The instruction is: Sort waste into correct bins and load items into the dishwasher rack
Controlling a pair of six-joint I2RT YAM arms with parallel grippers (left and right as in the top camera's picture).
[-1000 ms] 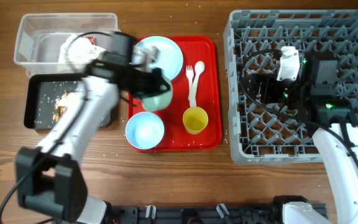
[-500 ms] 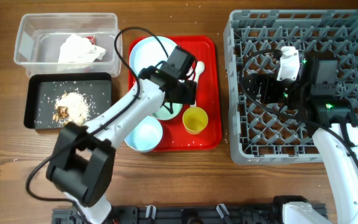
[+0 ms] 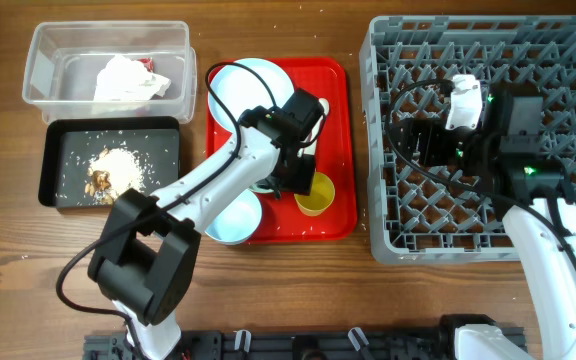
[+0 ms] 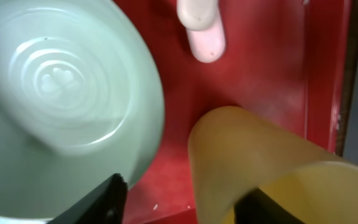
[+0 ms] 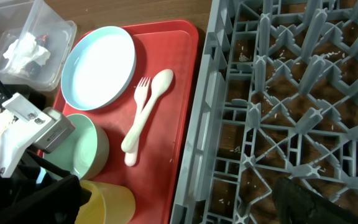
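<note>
Grainy wooden table (image 3: 8, 250): left end effector (image 4: 182, 200) gapes astride smooth yellow cup (image 4: 253, 155); right end effector (image 3: 430, 140) open over grey rack.

I count 1 pale blue bowl (image 3: 236, 223), 1 pale green bowl (image 4: 55, 93), 1 pale blue round plate (image 5: 98, 68), 1 small yellow cup (image 3: 316, 197), 1 white fork (image 5: 143, 86), 1 white spoon (image 5: 161, 79).

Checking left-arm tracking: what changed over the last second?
The left arm swung right, clearing the black tray. The left gripper now sits open and low between the green bowl and yellow cup. The green bowl was released. The right arm over the rack stayed put.
</note>
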